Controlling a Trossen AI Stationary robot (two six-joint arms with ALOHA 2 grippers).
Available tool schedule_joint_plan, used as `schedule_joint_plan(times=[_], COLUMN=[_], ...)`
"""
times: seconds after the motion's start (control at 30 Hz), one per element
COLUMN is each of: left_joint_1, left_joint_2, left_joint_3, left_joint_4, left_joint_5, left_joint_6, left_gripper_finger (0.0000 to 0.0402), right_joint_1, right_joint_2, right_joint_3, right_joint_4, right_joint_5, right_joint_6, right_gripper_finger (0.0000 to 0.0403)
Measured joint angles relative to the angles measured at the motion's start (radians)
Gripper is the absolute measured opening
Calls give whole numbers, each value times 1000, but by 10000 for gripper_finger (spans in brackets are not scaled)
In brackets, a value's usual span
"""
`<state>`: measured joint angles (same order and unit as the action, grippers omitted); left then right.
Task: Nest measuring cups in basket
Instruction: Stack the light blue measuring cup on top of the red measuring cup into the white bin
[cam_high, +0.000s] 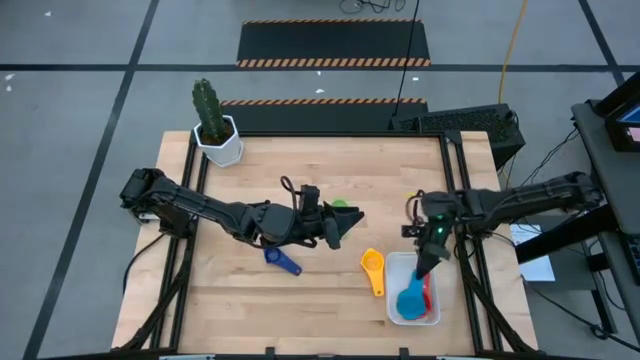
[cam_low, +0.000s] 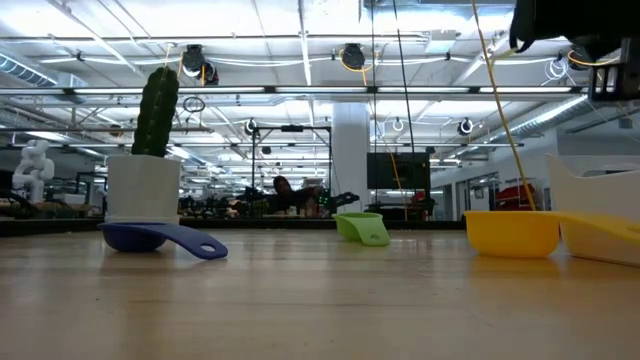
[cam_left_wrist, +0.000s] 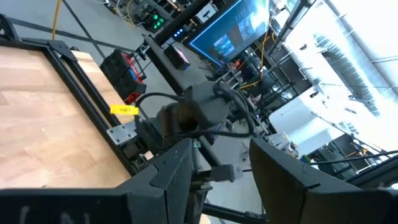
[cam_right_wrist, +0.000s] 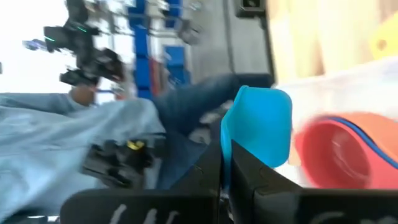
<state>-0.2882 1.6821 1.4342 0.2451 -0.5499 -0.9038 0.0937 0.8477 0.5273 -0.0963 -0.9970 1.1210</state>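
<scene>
The white basket (cam_high: 392, 268) sits at the table's near right, with a red cup (cam_high: 429, 292) inside it. My right gripper (cam_high: 427, 264) reaches over the basket, shut on a light blue cup (cam_high: 409, 301). My left gripper (cam_high: 347, 222) hovers open at mid-table and holds nothing; a green cup (cam_high: 341, 204) lies just beyond it. A dark blue cup (cam_high: 283, 261) and a yellow-orange cup (cam_high: 373, 268) rest on the wood. The remaining cups are out of view. My right gripper pinches the light blue cup (cam_right_wrist: 258, 127) between its two fingers (cam_right_wrist: 205, 177) at the cup's handle side (cam_high: 420, 278). It comes slanting down from the table's far right. The cup is held in the air above the basket and the red cup (cam_right_wrist: 339, 158).
A white hexagonal pot with a cactus (cam_high: 217, 135) stands at the far left corner. Dark rails (cam_high: 455, 180) frame the table's edges. Bare wood lies along the near left. In the right wrist view a person in a light blue sleeve (cam_right_wrist: 74, 149) shows beyond the table.
</scene>
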Motion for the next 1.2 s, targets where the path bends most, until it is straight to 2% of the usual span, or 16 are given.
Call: schedule_joint_plan(times=[0.13,0.33,0.83,1.2], left_joint_1=[3,23,46,46], left_joint_2=[0,0,0,0], left_joint_3=[0,0,0,0], left_joint_4=[0,0,19,19], left_joint_5=[2,27,52,53], left_joint_6=[-1,-18,-16,-14], left_gripper_finger=[163,163,163,163], right_joint_1=[0,0,0,0], right_joint_2=[-55,-134,-176,-175], right_joint_3=[-119,-266,-326,-326], right_joint_4=[202,314,292,242], right_joint_5=[0,2,7,53], right_joint_6=[107,204,150,118], right_gripper_finger=[1,0,1,54])
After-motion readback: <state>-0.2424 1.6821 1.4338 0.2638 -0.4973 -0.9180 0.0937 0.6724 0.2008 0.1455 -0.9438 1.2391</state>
